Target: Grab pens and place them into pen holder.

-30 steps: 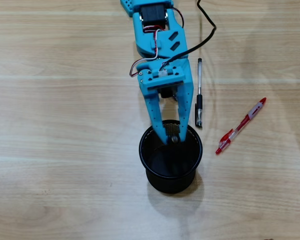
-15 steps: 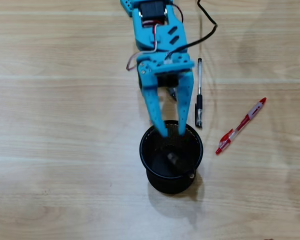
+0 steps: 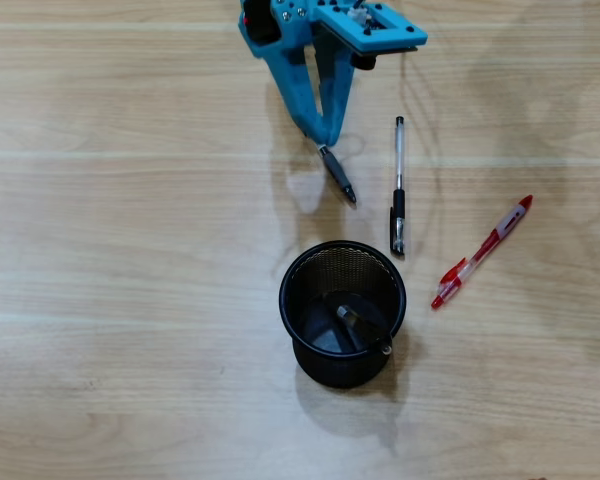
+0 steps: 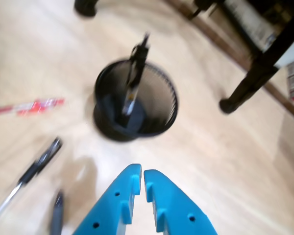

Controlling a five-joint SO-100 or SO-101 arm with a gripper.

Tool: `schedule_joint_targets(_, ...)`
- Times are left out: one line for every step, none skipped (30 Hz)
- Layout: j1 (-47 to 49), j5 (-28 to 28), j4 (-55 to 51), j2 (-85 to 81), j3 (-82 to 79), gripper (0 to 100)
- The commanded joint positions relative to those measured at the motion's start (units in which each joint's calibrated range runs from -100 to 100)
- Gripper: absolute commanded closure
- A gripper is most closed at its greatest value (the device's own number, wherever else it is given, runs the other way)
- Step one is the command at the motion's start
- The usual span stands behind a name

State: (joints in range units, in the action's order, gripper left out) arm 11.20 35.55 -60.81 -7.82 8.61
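Now pen holder (image 4: pixel 137 105) beyond closed hand (image 4: pixel 141 177)

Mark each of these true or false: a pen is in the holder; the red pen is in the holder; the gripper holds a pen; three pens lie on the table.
A pen is in the holder: true.
The red pen is in the holder: false, it lies on the table, right of the holder in the overhead view.
The gripper holds a pen: false, it is shut and empty.
Three pens lie on the table: true.
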Motion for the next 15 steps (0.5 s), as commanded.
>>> schedule_joint_targets(0.01, -0.63, -11.94, -4.03, 3.97, 98)
schedule_joint_targets(0.01, -0.63, -14.86, -4.37, 4.06, 98)
schedule_joint_targets(0.19, -0.63, -17.41, -4.71, 4.06, 98)
schedule_joint_targets(0.56, -0.63, -19.6, -5.13, 3.79, 98)
schedule_joint_targets(0.83, -0.63, -21.6, -5.56, 3.43, 98)
schedule_joint_targets(0.92, -0.53, -23.52, -6.07, 3.25, 98)
schedule_joint_targets(0.92, -0.32, -25.52, -6.49, 2.71, 98)
schedule_joint_targets(1.01, -0.16, -26.98, -6.83, 1.89, 98)
schedule_joint_targets(1.01, -0.11, -27.98, -7.17, 0.9, 98)
schedule_joint_targets(1.2, -0.11, -28.53, -7.6, -0.37, 98)
schedule_joint_targets(1.65, -0.11, -28.53, -7.94, -1.91, 98)
schedule_joint_targets(2.02, -0.06, -28.16, -8.36, -3.99, 98)
schedule_joint_targets(2.2, 0.31, -27.89, -8.96, -6.53, 98)
schedule_joint_targets(2.29, 1.36, -27.8, -9.72, -9.33, 98)
schedule_joint_targets(2.38, 2.46, -27.8, -10.57, -12.32, 98)
